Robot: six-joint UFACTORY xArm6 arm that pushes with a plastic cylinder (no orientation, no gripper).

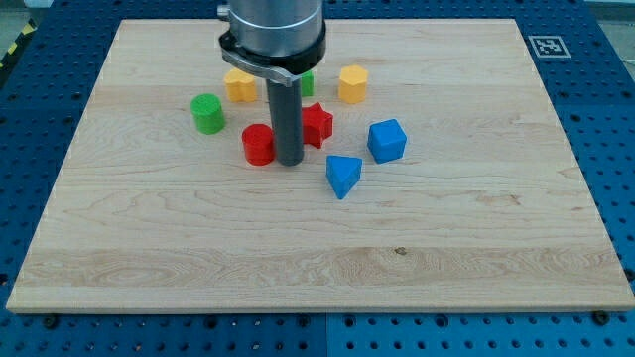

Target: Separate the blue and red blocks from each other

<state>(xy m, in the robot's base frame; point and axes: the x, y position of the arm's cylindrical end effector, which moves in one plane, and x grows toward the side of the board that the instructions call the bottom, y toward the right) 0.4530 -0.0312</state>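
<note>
My tip (290,161) rests on the board between two red blocks. A red cylinder (258,144) touches it on the view's left. A red star-shaped block (317,125) sits just to its upper right, partly hidden by the rod. A blue triangular block (343,176) lies to the tip's lower right, with a gap between. A blue cube (387,140) stands further right, level with the red blocks.
A green cylinder (207,113) stands at the left. A yellow block (239,85) and a yellow hexagonal block (352,84) sit toward the top. A green block (307,83) is mostly hidden behind the rod. The wooden board (317,268) lies on a blue perforated table (615,99).
</note>
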